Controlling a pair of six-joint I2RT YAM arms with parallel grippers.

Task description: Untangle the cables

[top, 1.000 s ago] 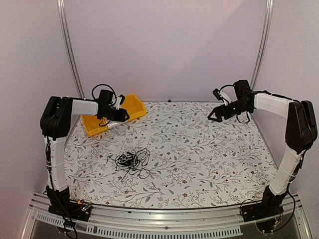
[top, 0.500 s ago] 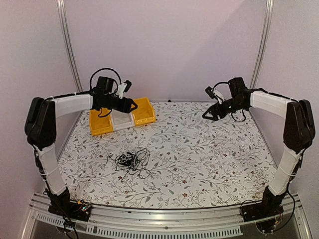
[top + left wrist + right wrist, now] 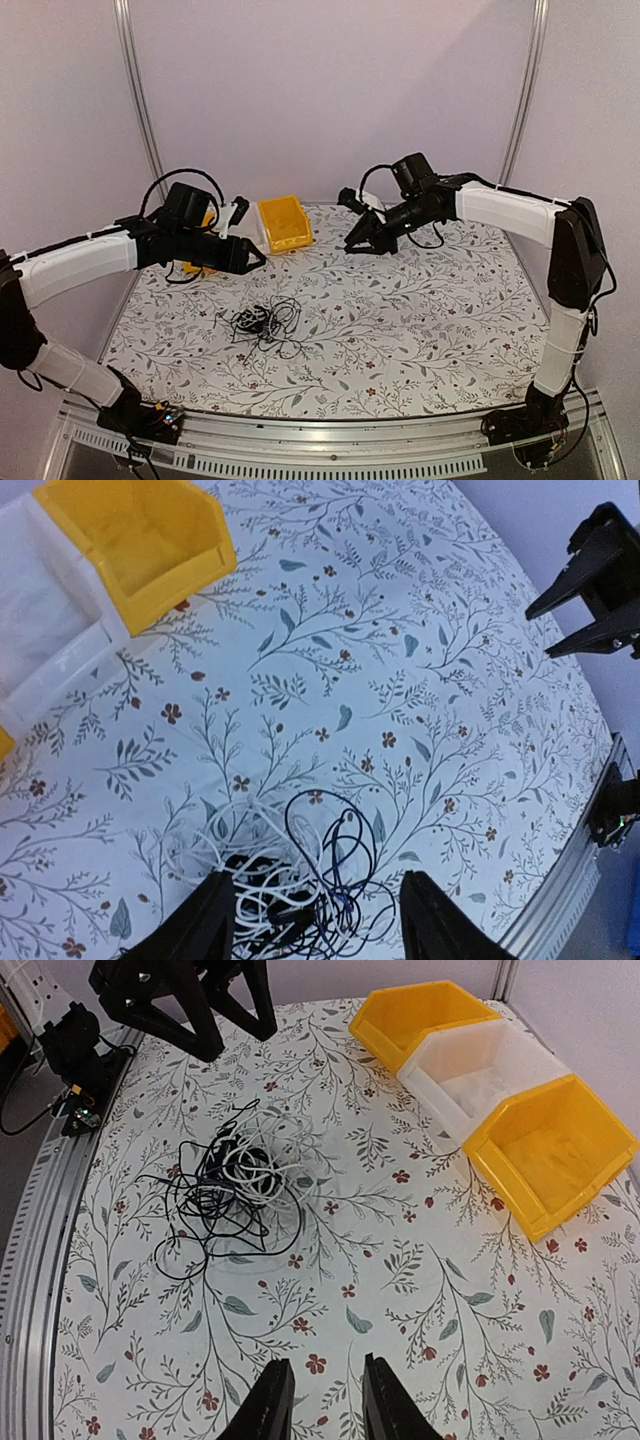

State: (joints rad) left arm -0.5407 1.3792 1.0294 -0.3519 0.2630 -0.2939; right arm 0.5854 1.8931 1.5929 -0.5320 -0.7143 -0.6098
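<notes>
A fixed camera, high behind both arm bases, looks down and forward over the whole floral worktop [image 3: 420, 340]. The left wrist camera peers past its fingers [image 3: 205, 925], close above the cables [image 3: 290, 880], facing the right arm. The right wrist camera faces the left arm from farther back. All 3 views share the cables and a yellow bin [image 3: 283, 222].

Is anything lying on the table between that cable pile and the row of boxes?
No. In the right wrist view, only bare flowered cloth separates the cables from the boxes.
</notes>
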